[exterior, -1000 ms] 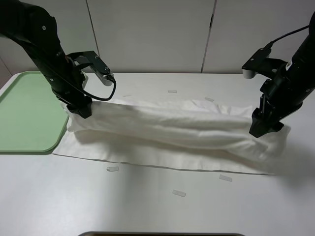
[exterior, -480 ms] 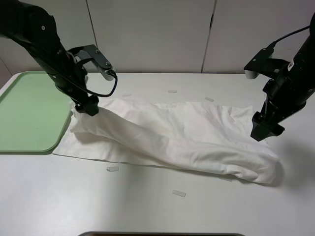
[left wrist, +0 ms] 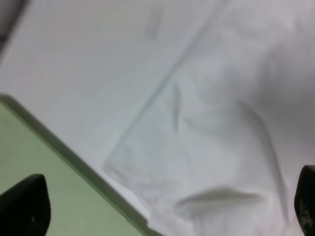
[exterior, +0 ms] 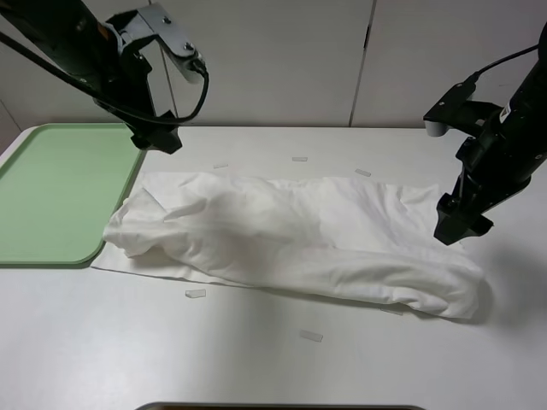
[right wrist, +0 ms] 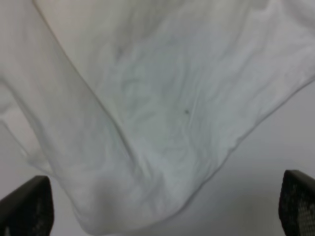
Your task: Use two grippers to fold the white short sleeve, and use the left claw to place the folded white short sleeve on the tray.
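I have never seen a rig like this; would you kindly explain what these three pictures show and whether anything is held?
This is a robot with two black arms, each ending in a two-fingered pincer. The wide picture comes from a camera mounted high, looking down on a white table. The other two come from cameras on the wrists, looking past the fingertips. The left pincer hangs near the light green tray; the right pincer hangs by the other end of the white short sleeve, which lies crumpled and loosely folded on the table. A few small pale scraps lie around it. Both pincers are open and hold nothing.
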